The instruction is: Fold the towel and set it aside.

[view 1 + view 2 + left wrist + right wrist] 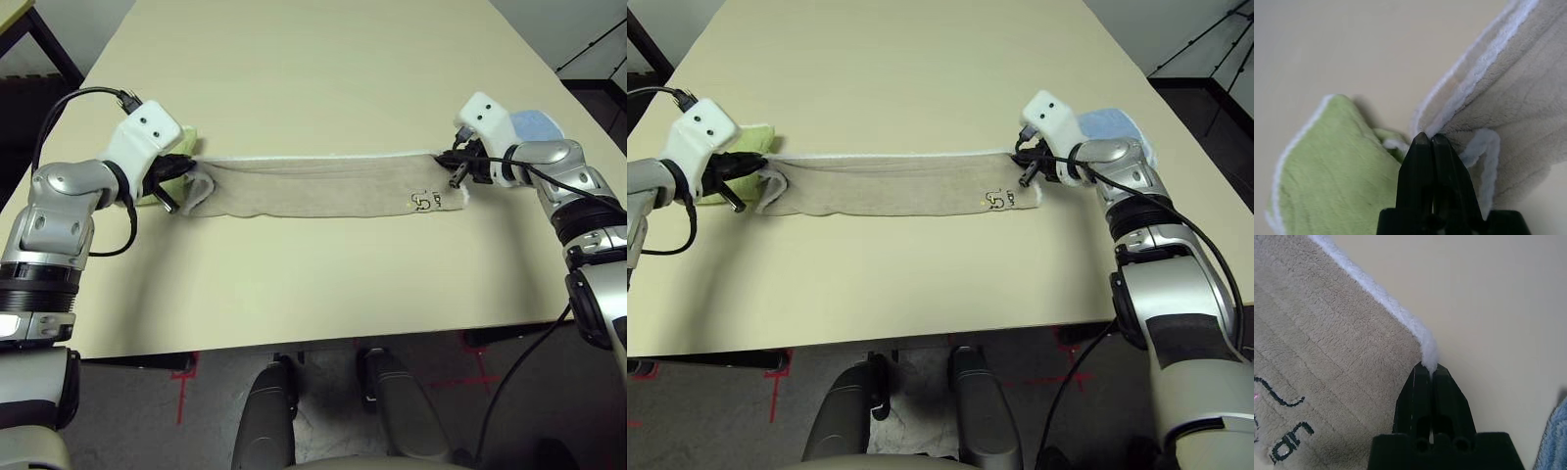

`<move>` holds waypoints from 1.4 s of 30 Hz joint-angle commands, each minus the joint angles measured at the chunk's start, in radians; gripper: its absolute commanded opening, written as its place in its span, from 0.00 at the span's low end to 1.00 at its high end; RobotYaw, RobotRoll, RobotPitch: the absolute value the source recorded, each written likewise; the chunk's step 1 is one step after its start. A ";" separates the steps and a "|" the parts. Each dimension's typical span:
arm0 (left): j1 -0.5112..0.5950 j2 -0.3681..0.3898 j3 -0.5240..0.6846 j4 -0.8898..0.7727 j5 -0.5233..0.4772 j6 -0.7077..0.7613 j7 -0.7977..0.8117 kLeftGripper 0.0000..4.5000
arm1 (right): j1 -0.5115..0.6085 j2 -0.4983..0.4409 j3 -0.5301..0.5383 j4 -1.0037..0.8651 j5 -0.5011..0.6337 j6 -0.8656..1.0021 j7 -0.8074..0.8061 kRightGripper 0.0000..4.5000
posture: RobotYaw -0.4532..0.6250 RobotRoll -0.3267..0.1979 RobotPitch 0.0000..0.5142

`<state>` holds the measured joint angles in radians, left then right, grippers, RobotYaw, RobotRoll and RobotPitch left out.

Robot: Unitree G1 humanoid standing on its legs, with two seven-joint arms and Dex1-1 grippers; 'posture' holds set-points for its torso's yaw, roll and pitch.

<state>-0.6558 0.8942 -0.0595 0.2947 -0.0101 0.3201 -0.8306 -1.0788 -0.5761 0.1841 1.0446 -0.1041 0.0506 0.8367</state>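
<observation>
Beige tabletop (323,284) is the biggest thing in front of me, and stretched across its middle is the towel (313,188), tan terry already doubled into a long narrow band running from my left arm to my right. I judge it is held taut like this so the first fold stays flat and the two ends can next be brought together. My left gripper (1431,139) is pinched shut on the towel's white-stitched corner at the left end, with the towel's own white edging curled just beside the fingers; my right gripper (1430,368) is likewise clamped shut on the white edging at the right-end corner, near the small dark embroidered motif (423,201). Both corners look slightly lifted off the table, while the middle of the band appears to lie on it. Two other cloths sit where the arms work: a lime-green towel (1327,166) touching or just under the left end, and a light-blue towel (1112,127) behind the right wrist, apart from the tan band. So I count three cloths in all, one of them mine to fold, and two grippers, each holding one corner. The green cloth is close enough that I would watch for dragging it along.
</observation>
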 commanded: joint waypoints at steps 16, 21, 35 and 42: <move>-0.189 -0.105 -0.038 0.355 0.138 -0.186 0.121 0.23 | -0.035 0.052 -0.027 0.104 -0.040 -0.016 -0.113 0.19 | 0.29 0.62 0.48; -0.158 -0.088 0.002 0.292 0.111 -0.151 0.108 0.67 | -0.037 0.048 -0.051 0.084 -0.021 -0.031 -0.083 0.61 | 0.30 0.62 0.48; -0.043 -0.106 0.196 -0.195 -0.073 0.190 0.123 1.00 | -0.015 0.079 -0.127 -0.084 0.065 -0.016 -0.003 0.99 | 0.32 0.62 0.43; 0.073 -0.118 0.141 -0.296 -0.074 0.230 0.113 1.00 | 0.034 0.110 -0.120 -0.221 0.118 0.060 0.081 0.99 | 0.32 0.62 0.41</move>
<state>-0.6042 0.7852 0.1012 0.0350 -0.0806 0.5426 -0.7088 -1.0652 -0.4650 0.0644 0.8562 -0.0019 0.0892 0.8991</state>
